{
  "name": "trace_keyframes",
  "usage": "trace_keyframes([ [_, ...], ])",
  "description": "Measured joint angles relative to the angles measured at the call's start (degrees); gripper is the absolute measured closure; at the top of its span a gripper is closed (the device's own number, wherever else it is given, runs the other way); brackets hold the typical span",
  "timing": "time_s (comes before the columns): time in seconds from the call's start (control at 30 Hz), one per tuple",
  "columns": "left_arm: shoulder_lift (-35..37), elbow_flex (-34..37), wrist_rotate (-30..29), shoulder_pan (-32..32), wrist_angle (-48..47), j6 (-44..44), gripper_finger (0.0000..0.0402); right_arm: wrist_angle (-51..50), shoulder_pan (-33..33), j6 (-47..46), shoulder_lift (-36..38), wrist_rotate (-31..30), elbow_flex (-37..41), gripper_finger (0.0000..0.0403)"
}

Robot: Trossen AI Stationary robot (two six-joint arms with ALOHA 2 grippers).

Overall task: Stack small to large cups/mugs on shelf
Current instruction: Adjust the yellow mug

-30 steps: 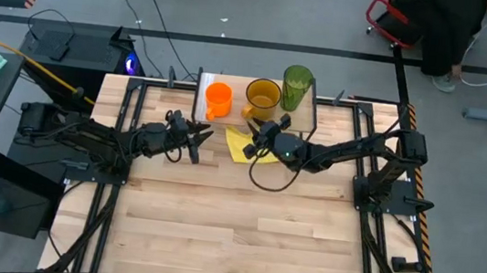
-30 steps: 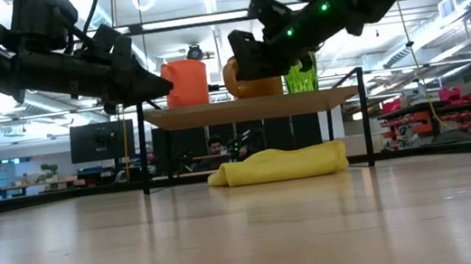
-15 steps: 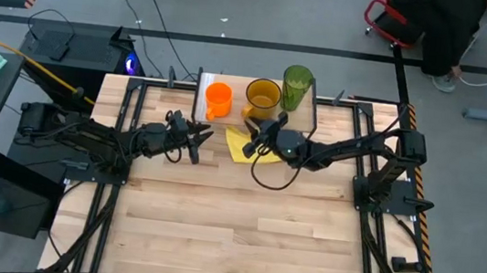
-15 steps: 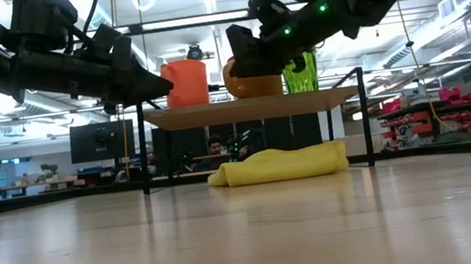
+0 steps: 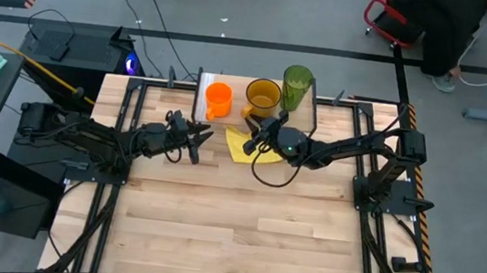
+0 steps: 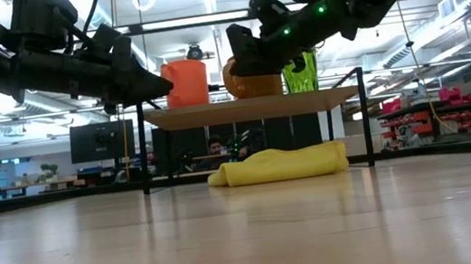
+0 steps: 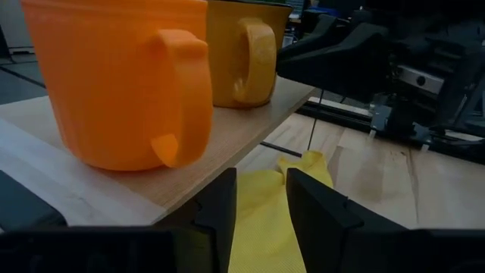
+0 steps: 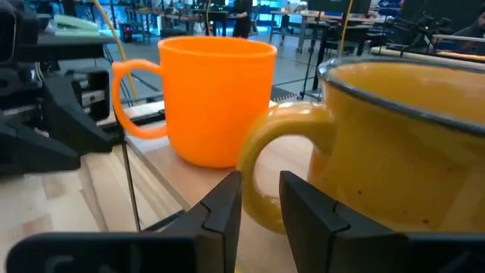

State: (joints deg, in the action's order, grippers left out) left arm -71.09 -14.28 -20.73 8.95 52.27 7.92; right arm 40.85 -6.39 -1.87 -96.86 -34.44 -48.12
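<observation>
High view: orange mug (image 5: pixel 218 98), amber mug (image 5: pixel 263 96), green tumbler (image 5: pixel 297 85) on shelf (image 5: pixel 200 100)

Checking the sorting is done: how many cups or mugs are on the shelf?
3, in a row on the shelf: orange mug at the left arm's end, amber mug in the middle, green tumbler at the right arm's end. None looks hidden.

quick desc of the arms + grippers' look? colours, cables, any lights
Both arms are matte black, chunky jointed links. The left gripper and right gripper each end in two flat, dark, angular fingers. A black cable loops beneath the right arm, whose wrist housing shows small green lights.
</observation>
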Motion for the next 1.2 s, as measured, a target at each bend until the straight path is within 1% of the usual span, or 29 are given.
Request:
trace_keyframes([
  [0.1,0.0,0.0,0.0,0.0,-0.1,0.0,0.0274,-2.52,0.6,-0.02,0.0,-0.15,0.0,0.0304],
  [0.13,0.0,0.0,0.0,0.0,-0.33,0.0,0.0274,-3.69,1.13,-0.02,0.0,-1.03,0.0,0.0304],
  [0.23,0.0,0.0,0.0,0.0,-1.29,0.28,0.0277,-7.85,3.62,-0.03,0.02,-5.74,0.0,0.0304],
  [0.37,0.0,0.0,0.0,0.0,-1.97,0.42,0.0279,-12.74,8.54,0.3,1.57,-11.11,0.07,0.0309],
  [0.43,0.0,0.0,0.0,0.0,-2.05,0.42,0.0277,-15.24,11.4,1.15,3.79,-14.19,0.05,0.0314],
  [0.57,0.0,0.0,0.0,0.0,-1.99,0.44,0.0274,-24.03,16.39,2.37,10.47,-24.97,0.04,0.0332],
  [0.6,0.0,0.0,0.0,-0.01,-1.99,0.44,0.0274,-27.01,17.24,2.19,12.45,-27.31,0.04,0.0338],
  [0.63,0.0,0.0,0.0,-0.01,-1.93,0.46,0.0275,-29.23,17.66,1.48,14.32,-28.3,0.04,0.0347],
  [0.7,0.0,0.0,-0.02,0.0,-1.88,0.46,0.0278,-32.17,17.46,-0.85,17.71,-26.73,0.04,0.0374],
  [0.77,0.0,0.0,-0.02,0.0,-1.6,0.46,0.028,-33.86,15.62,0.46,19.89,-22.75,-0.02,0.0394],
  [0.87,0.0,-0.02,-0.02,-0.02,-0.97,1.07,0.0282,-34.93,13.11,4.29,22.26,-21.64,-0.06,0.0394],
  [0.97,0.0,-0.02,-0.02,-0.02,-0.95,1.52,0.0282,-34.38,12.9,8.24,25.35,-21.77,-1.58,0.0398],
  [1.1,0.0,-0.02,-0.04,-0.04,-1.18,1.44,0.0279,-39.28,11.76,7.95,26.54,-20.28,-2.13,0.04],
  [1.13,-0.03,-0.02,-0.04,-0.02,-1.14,1.42,0.0279,-40.32,10.88,6.78,26.27,-18.47,-2.12,0.04],
  [1.2,-0.13,-0.02,-0.08,-0.02,-1.18,1.36,0.028,-40.75,8.34,4.07,25.64,-12.04,-2.12,0.04],
])
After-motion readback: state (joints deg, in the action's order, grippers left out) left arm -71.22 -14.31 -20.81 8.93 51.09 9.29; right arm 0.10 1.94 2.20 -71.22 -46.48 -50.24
